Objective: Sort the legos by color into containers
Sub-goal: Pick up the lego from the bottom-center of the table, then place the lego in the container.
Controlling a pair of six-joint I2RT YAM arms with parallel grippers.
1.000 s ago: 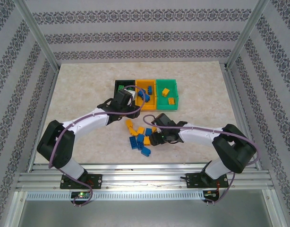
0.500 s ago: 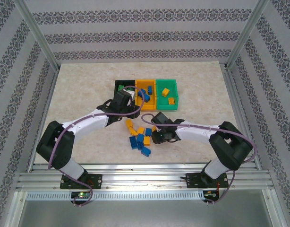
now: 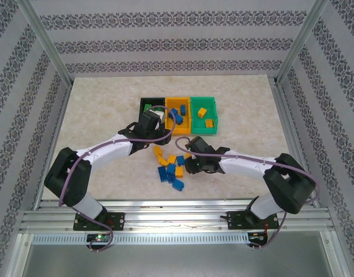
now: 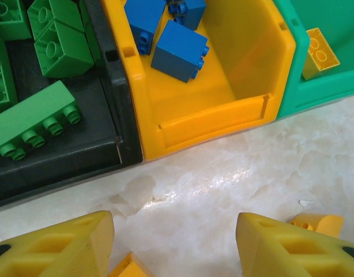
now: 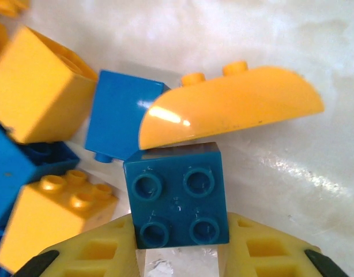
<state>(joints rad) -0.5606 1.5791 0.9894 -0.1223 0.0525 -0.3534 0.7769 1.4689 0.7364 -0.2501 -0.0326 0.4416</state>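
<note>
**Right pincer** (image 5: pixel 180 234): we log it low over the loose heap. Its yellow fingers (image 5: pixel 90 251) are closed against two sides of a dark blue brick (image 5: pixel 177 193), whose four studs face the wrist camera. We cannot tell whether the brick rests on the worktop (image 3: pixel 96 115) or is just clear of it.

**Neighbours of that brick:** a curved yellow-orange piece (image 5: pixel 234 107) lies against its far edge, with a second blue brick (image 5: pixel 119 121) just beyond. Yellow-orange blocks (image 5: pixel 36 92) lie beside these.

**Left pincer** (image 4: pixel 174 248): its fingers are apart with nothing between them. It hangs over bare worktop just in front of the bins.

**Bins:** three stand in a row, side by side.
- The black bin (image 4: pixel 116 153) holds green bricks (image 4: pixel 36 118).
- The orange bin (image 4: pixel 211 121) holds blue bricks (image 4: pixel 180 52).
- The green bin (image 4: pixel 292 98) holds yellow-orange bricks (image 4: pixel 320 53).

**Progress, as we judge it:**
- We find no green piece loose, so green looks finished.
- Blue and yellow-orange are each partly sorted.
- The loose heap (image 3: pixel 171 167), lying between the two arms and near the bins, holds only those two colours, so a fair share of the work is left.
- By the pattern so far, the dark blue brick belongs in the orange bin.

**Markings:** we can read no brand, label or writing on the bricks, bins or pincers.
</note>
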